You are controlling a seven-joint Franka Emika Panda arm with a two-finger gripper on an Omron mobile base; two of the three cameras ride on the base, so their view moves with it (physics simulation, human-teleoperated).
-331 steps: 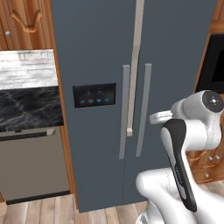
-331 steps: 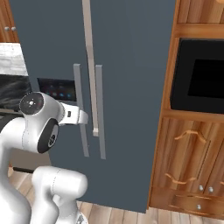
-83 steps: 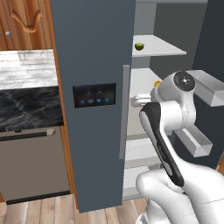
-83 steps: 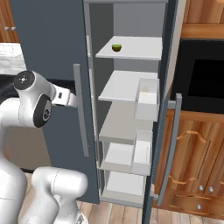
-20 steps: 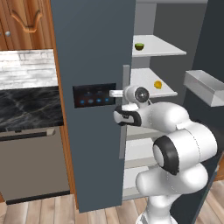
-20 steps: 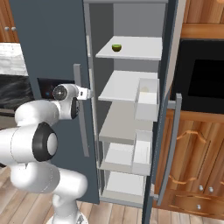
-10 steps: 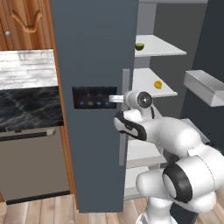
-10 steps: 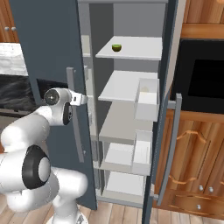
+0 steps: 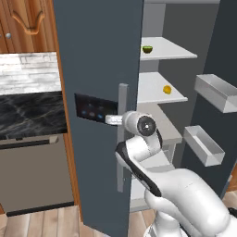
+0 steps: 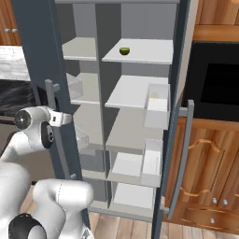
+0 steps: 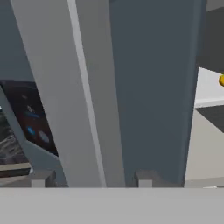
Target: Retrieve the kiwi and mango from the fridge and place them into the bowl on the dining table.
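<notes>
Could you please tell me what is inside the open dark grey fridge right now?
Inside the dark slate-grey fridge, the small green-and-brown kiwi sits on the upper shelf and the yellow-orange mango one shelf lower. The left door hides part of the interior.

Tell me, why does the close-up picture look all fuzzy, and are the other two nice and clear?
Hand view: the camera sits right against the fridge door, so its pale handle looks huge with soft, smeared edges. Left base view: sharper, evenly lit, no glare; the kiwi and mango are small but clear on their shelves. Right base view: also crisp, with soft shading deep inside the fridge.
</notes>
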